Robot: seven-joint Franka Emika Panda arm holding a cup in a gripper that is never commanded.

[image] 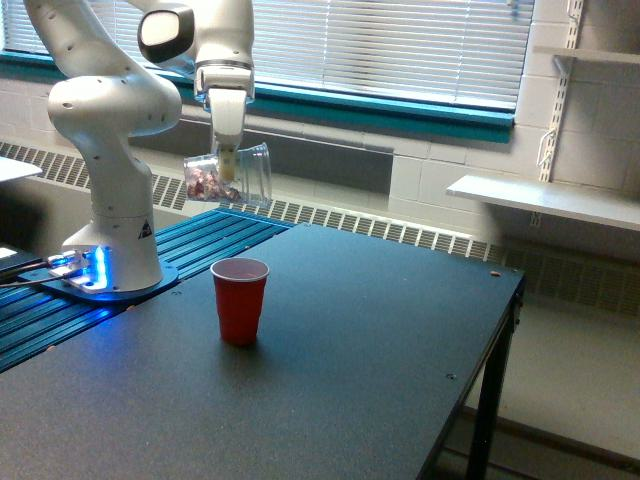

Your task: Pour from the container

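Standing upright on dark table [380, 330]: red cup [239, 299], open top, white inside. Behind, at exterior view's left: white arm base [112, 240], blue light glowing at foot, on blue ribbed surface [200, 240]. Higher, above and left of red cup, well apart: clear container [228, 177] lying nearly on side, mouth toward exterior view's right, pinkish-red and white pieces bunched at closed end. Gripper [227, 160] clamped on container. Farther: window blinds [400, 40], wall shelf [545, 200].

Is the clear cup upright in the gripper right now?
No, the clear cup lies tipped on its side in the gripper, its mouth towards the exterior view's right, pieces at its closed end.
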